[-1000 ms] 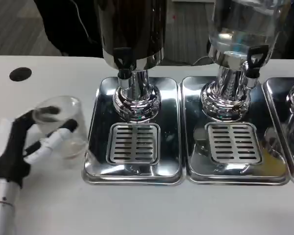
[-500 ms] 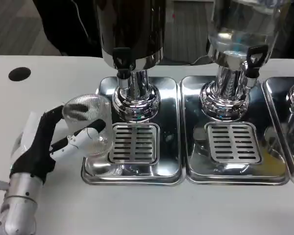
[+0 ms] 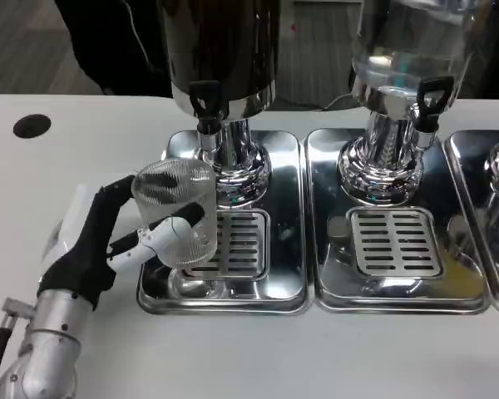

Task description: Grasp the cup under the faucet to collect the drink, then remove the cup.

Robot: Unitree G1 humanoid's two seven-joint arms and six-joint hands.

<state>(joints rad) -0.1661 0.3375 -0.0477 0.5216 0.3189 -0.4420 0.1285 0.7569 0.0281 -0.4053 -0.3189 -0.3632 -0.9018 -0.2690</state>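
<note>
Cup [image 3: 177,218] of clear ribbed plastic sits in the grip of the left hand [image 3: 108,241], upright or nearly so, with its mouth facing up. The thumb and fingers [image 3: 162,235] wrap around its side, a white finger crossing the front of the cup. It hangs over the left part of the steel drip tray [image 3: 224,291], its lower edge overlapping the slotted grate [image 3: 237,243]; whether it rests on the tray cannot be told. The black faucet [image 3: 206,101] of the dark drink dispenser [image 3: 220,50] is above and slightly to the right of the cup, so the cup is near the spout but not squarely beneath it. A second dispenser [image 3: 407,58] with clear liquid stands to the right on its own tray [image 3: 399,295]. Both trays sit on the white counter [image 3: 249,357], and a dark round hole [image 3: 32,125] marks the counter's far left.
</note>
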